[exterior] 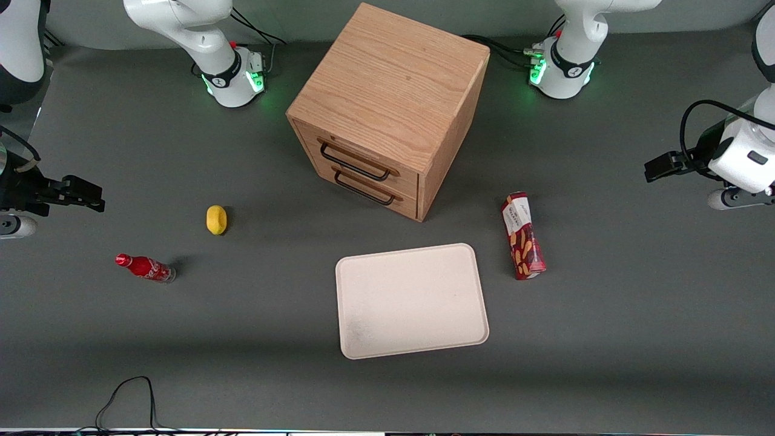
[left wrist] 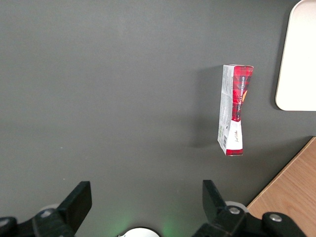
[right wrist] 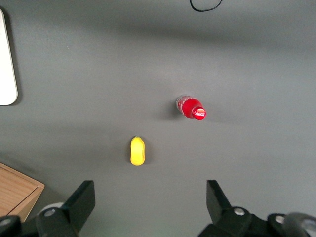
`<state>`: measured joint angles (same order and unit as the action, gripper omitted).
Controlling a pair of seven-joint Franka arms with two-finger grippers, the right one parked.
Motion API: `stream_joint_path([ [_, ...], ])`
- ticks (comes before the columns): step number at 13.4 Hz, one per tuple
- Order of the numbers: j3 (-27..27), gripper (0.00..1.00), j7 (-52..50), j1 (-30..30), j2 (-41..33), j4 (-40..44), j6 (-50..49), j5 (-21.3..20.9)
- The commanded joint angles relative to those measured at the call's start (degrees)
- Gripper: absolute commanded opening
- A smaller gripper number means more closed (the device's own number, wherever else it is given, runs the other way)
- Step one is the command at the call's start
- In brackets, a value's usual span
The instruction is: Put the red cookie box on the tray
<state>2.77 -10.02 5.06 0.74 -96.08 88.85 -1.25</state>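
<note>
The red cookie box [exterior: 522, 236] [left wrist: 234, 111] lies flat on the grey table beside the tray [exterior: 412, 300], toward the working arm's end, with a narrow strip of table between them. Its white label end points away from the front camera. The cream-white tray has nothing on it, and one rounded corner of the tray [left wrist: 298, 59] shows in the left wrist view. My left gripper [exterior: 651, 169] [left wrist: 145, 195] hangs above the table well toward the working arm's end, apart from the box. It is open, with only bare table between its fingers.
A wooden two-drawer cabinet [exterior: 387, 103] [left wrist: 291, 187] stands farther from the front camera than the tray. Toward the parked arm's end lie a yellow lemon-shaped object [exterior: 216, 219] and a small red soda bottle [exterior: 145, 267]. A black cable [exterior: 127, 399] loops near the table's front edge.
</note>
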Motion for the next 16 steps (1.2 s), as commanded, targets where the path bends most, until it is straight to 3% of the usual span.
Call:
stream_joint_path([
  [1, 0.3, 1.0, -0.4, 0.7, -0.2, 0.5, -0.3, -0.7],
  [16, 0.4, 1.0, 0.5, 0.6, 0.2, 1.1, -1.7, -0.3],
])
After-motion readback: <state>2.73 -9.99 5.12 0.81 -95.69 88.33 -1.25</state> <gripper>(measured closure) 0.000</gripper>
